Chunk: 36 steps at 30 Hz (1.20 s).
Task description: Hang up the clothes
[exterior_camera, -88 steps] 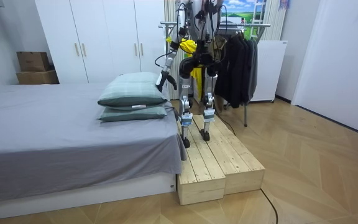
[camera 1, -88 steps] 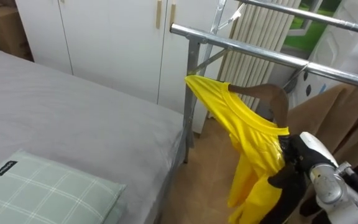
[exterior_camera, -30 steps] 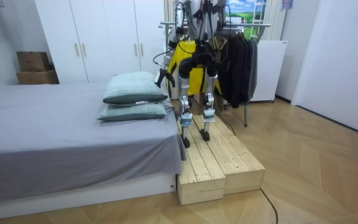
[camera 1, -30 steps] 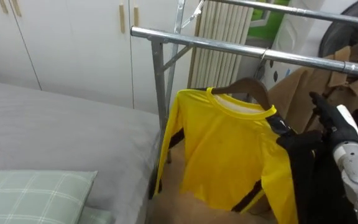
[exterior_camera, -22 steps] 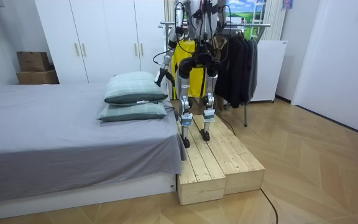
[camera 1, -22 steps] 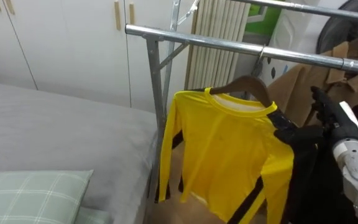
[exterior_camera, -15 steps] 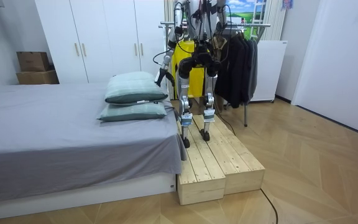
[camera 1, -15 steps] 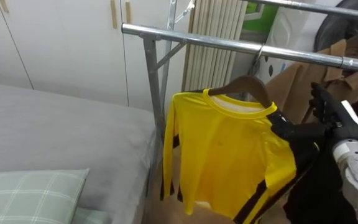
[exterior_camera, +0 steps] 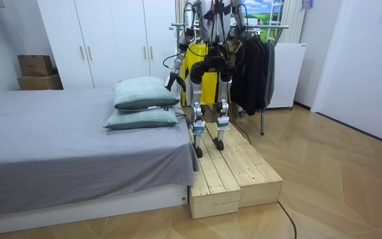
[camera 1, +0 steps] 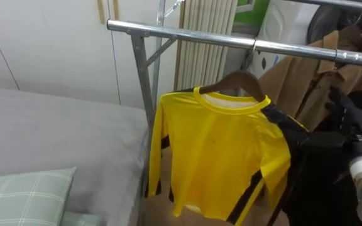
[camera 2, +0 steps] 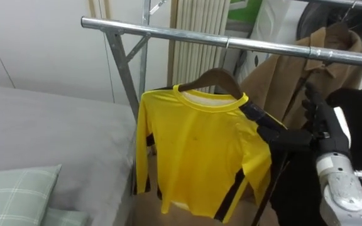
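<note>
A yellow long-sleeved shirt [camera 1: 219, 157] with black sleeve stripes hangs flat on a brown wooden hanger [camera 1: 237, 81]. The hanger's hook is over the metal rail [camera 1: 187, 34] of the clothes rack. My right hand [camera 2: 325, 129] is open beside the shirt's right shoulder, fingers upright and thumb reaching toward the black-trimmed sleeve. In the room view I stand on a wooden platform [exterior_camera: 231, 172] facing the rack, the shirt [exterior_camera: 194, 63] in front of me. My left hand [exterior_camera: 170, 81] hangs low by the pillows.
A brown coat [camera 1: 313, 69] and dark clothes [camera 1: 325, 188] hang on the rail to the right of the shirt. A grey bed [camera 1: 43, 138] with a checked green pillow [camera 1: 17, 194] lies to the left. White wardrobes [camera 1: 43, 37] and a radiator [camera 1: 203, 25] stand behind.
The shirt, earlier bunched and turned edge-on at the rail's end, now hangs flat facing me. My view has shifted right. The right hand stays by the sleeve.
</note>
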{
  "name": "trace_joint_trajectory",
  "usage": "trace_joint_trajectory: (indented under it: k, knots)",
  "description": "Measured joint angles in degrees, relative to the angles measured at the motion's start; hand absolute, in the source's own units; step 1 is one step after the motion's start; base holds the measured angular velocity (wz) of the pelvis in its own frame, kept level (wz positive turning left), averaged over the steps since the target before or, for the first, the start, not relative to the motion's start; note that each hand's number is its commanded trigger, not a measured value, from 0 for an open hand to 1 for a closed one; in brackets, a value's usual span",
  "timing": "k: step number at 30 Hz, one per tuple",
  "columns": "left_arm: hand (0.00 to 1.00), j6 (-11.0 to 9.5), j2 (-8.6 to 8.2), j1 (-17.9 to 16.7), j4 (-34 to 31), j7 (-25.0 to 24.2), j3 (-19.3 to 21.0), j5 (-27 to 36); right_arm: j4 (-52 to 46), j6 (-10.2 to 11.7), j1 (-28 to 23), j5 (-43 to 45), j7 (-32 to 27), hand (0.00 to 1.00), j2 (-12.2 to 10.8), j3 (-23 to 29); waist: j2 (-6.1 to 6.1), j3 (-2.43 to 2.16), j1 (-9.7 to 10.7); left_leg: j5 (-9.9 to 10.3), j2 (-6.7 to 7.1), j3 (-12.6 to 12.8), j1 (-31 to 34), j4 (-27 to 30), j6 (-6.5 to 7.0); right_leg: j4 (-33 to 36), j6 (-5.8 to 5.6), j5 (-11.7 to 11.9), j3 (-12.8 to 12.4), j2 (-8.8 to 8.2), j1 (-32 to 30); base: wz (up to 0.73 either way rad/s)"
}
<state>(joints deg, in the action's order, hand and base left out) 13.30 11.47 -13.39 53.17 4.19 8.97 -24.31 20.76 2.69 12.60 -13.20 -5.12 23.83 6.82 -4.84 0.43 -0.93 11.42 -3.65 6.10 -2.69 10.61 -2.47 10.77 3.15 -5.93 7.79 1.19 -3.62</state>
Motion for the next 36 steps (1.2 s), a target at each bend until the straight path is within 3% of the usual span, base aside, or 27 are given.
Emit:
trace_joint_trajectory:
  k: [4, 12, 15, 24, 29, 36]
  knots:
    - [0.00, -0.83, -0.14, -0.24, -0.14, 0.09, 0.39, 0.05, -1.83, 0.18, -4.75, 0.02, -0.22, 0.00, 0.00, 3.67, 0.07, 0.05, 0.69, -0.01, -0.02, 0.94, -0.48, -0.71, 0.01, 0.14, -0.08, 0.11, -0.86, 0.18, -0.21, -0.11]
    - [0.00, -1.18, -0.93, -1.34, 0.82, 0.66, 0.39, 0.10, -0.71, 0.18, -11.31, -0.33, -1.15, 0.00, -0.62, 4.01, 0.37, 0.38, 1.05, 0.00, -0.10, 2.95, -2.14, -1.24, 0.00, 0.73, -0.17, 0.08, -3.13, 0.78, 0.39, -0.16]
    - [0.00, -1.24, -1.41, -1.50, 0.81, 0.66, 0.74, 0.10, -0.23, 0.17, -12.77, 0.03, -0.97, 0.00, -2.27, 5.29, 0.63, 0.53, 1.72, 0.03, -0.10, 3.06, -2.15, -1.25, 0.01, 0.70, -0.26, 0.00, -3.17, 0.85, 0.03, 0.00]
    - [0.00, -1.27, -1.97, -2.67, 0.94, 0.66, 1.01, 0.11, 1.73, -0.90, -19.64, -0.22, 0.29, 0.00, -4.94, 5.68, 1.92, 0.14, 2.35, 0.16, -0.60, 4.18, -3.08, -1.96, -0.07, 0.79, -0.03, 0.15, -4.01, 1.26, 0.50, -0.06]
    - [0.00, -1.73, -1.95, -2.55, 1.39, 0.66, 1.03, 0.12, 9.16, -0.70, -20.47, -0.77, 1.32, 0.00, -7.06, 4.32, 1.98, 0.16, 2.15, 0.16, -0.70, 4.24, -3.59, -1.93, -0.07, 0.90, 0.13, 0.10, -4.34, 1.44, 0.50, -0.02]
    - [0.00, -2.75, -2.01, -2.68, 2.64, 0.73, 1.00, 1.31, 17.69, -0.57, -23.43, -4.70, 3.49, 0.00, -12.04, 2.23, 2.46, -0.06, 2.14, 0.37, -0.76, 4.62, -3.66, -1.95, -0.29, 1.10, 0.24, 0.00, -4.87, 1.68, 0.67, -0.04]
